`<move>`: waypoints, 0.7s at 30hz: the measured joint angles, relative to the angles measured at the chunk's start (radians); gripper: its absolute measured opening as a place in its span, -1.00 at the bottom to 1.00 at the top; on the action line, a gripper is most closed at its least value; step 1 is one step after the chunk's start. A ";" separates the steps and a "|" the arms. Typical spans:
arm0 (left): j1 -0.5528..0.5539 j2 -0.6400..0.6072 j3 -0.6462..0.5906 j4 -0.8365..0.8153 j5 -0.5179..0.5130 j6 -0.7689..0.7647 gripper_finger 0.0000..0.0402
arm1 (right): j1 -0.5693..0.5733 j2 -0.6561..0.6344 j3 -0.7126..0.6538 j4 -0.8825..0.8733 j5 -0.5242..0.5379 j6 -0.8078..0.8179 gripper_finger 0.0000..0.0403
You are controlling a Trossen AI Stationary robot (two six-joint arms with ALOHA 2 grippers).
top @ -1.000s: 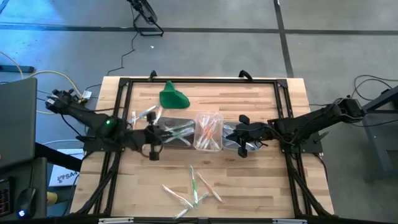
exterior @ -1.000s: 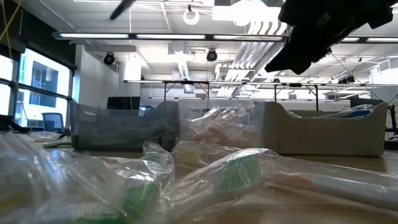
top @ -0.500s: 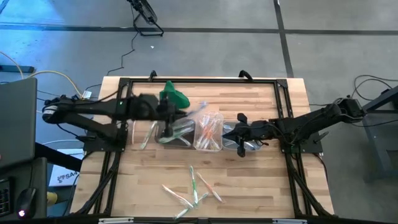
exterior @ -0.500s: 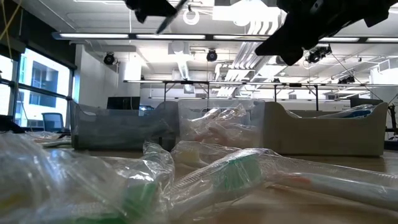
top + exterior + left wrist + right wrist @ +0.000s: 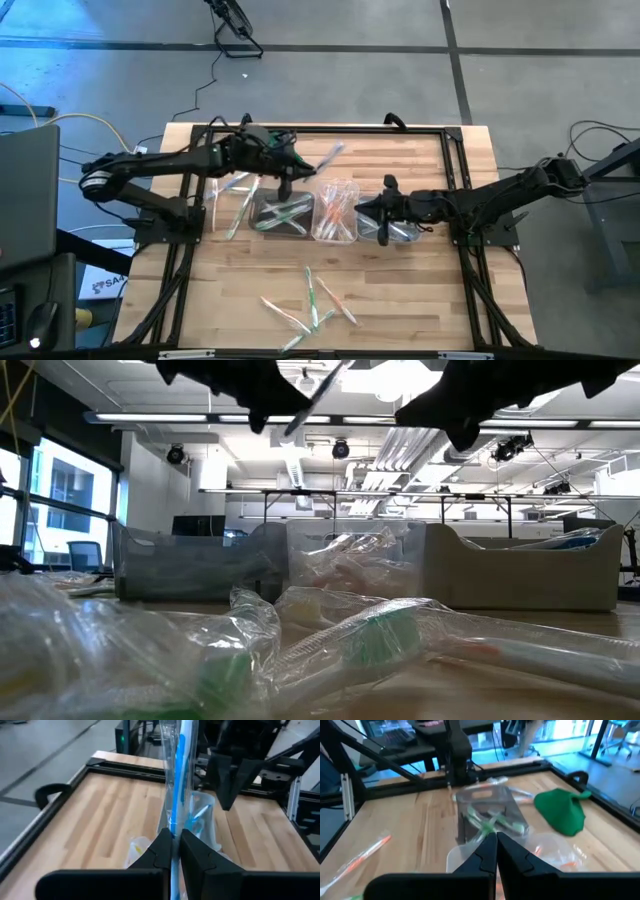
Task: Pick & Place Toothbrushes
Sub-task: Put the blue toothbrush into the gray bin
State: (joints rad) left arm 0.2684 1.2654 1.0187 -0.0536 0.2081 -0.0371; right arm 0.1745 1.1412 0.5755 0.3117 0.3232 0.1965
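Observation:
My left gripper (image 5: 303, 168) hangs over the far side of the tubs, shut on a blue toothbrush (image 5: 180, 765) in a clear wrapper, also seen as toothbrush (image 5: 328, 156). Three tubs stand in a row: the left tub (image 5: 282, 213) holds green toothbrushes, the middle tub (image 5: 336, 213) orange ones, the right tub (image 5: 395, 230) blue ones. My right gripper (image 5: 368, 208) hovers shut over the right tub and holds nothing. Several loose toothbrushes (image 5: 312, 305) lie flat near the front edge. My left gripper pinches the wrapped blue toothbrush's shaft (image 5: 173, 827) between its two fingers (image 5: 161, 845). The fingers come nearly level from the table's left. The toothbrush sticks out ahead of them toward the right and far side, slanting up, clear of the tubs and table.
A green cloth-like lump (image 5: 278, 152) lies at the far left, partly under my left arm. More wrapped toothbrushes (image 5: 236, 205) lie left of the tubs. A black frame (image 5: 330, 130) rims the table. Bare wood lies between the tubs and the loose toothbrushes.
My left gripper has swung from the table's left, beside the left tub, toward the far edge and the right, rolling as it went. It carries the blue toothbrush clear above the tubs. My right gripper has tipped up a little over the right tub.

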 joint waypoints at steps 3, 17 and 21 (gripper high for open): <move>0.000 0.034 -0.001 0.002 0.013 -0.002 -0.94 | 0.000 0.000 0.000 0.023 0.000 -0.036 -0.99; -0.037 0.160 -0.001 0.100 0.010 -0.107 -0.94 | 0.002 0.000 0.000 0.021 -0.014 -0.011 -0.99; -0.085 0.165 0.000 0.129 0.014 -0.098 -0.94 | 0.002 0.000 0.000 0.022 -0.013 -0.006 -0.99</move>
State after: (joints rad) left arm 0.1831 1.4305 1.0183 0.0752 0.2218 -0.1355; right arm 0.1764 1.1412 0.5755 0.3336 0.3101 0.1902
